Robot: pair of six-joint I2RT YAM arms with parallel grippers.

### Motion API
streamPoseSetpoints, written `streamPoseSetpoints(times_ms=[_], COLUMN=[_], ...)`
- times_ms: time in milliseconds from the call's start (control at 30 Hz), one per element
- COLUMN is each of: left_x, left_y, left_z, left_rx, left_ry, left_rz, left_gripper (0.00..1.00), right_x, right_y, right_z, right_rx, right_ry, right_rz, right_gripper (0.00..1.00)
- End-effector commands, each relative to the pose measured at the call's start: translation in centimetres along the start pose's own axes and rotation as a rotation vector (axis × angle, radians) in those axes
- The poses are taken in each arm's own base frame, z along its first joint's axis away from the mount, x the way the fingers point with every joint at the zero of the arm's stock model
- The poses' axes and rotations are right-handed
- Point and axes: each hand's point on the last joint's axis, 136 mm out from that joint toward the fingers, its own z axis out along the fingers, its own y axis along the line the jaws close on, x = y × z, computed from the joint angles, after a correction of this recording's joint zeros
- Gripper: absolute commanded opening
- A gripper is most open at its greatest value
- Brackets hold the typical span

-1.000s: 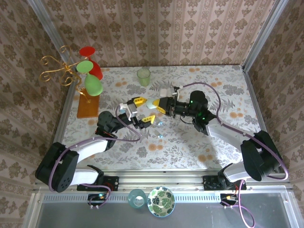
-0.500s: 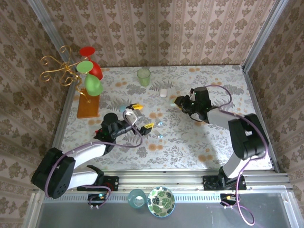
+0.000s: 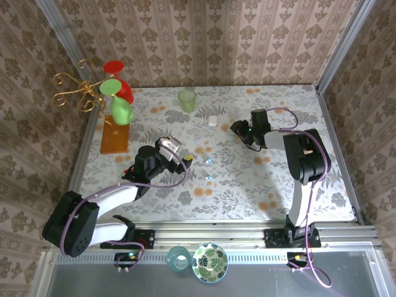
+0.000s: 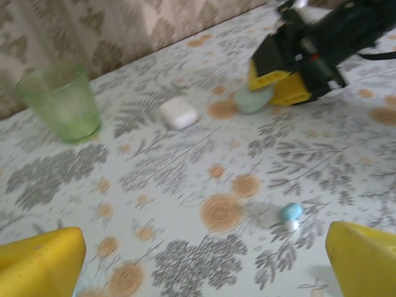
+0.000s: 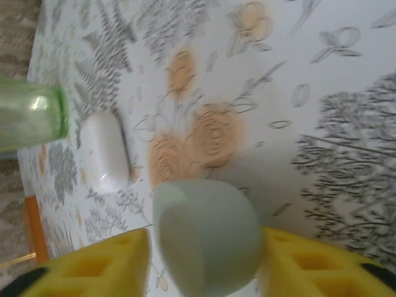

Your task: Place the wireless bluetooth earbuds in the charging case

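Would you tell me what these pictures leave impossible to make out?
- Right wrist view: whether the right gripper grips or merely brackets the pale case; blur smears the contact.
- Top view: the earbuds are specks, too small for fine detail.
- Left wrist view: the left gripper has its fingers cut off by the bottom edge.
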Motion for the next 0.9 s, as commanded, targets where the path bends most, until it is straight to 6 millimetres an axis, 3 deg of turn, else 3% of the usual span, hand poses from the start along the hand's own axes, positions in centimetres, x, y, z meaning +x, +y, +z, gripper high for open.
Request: streamPoseSetpoints(times_ms=[0,167,367,567,867], left_x=[-0.1,2.1,5.1,7.1,8.9], left_y=[3.5,7.1,9.7,11.1,12.6], left_z=[-0.6,-1.7,-1.9,-0.1,2.5], left_rx=[-0.158,-0.301,-0.398,-0.396,-0.379], left_ry=[0.056,0.176,0.372,0.563,0.681], left_rz=[-0.114,-0.279,-0.353,-0.396,-0.433], left_gripper=[1.00,1.00,1.00,1.00,0.97], right_x=[-0.9,-0.8,2.4,5.7,6.1], right_y=[-1.1,0.0,3.1,5.2,6.1], right_z=[-1.6,-5.4,-8.3,-9.0,-9.4], right_rx=[0.079,0.087,0.051,0.026,0.007], right_ry=[-0.055,-0.103,-0.079,-0.036,-0.040], right_rz=[-0.044,-0.152,-0.370,-0.494,-0.508], right_gripper=[0.65,0.79,0.83,0.83,0.83])
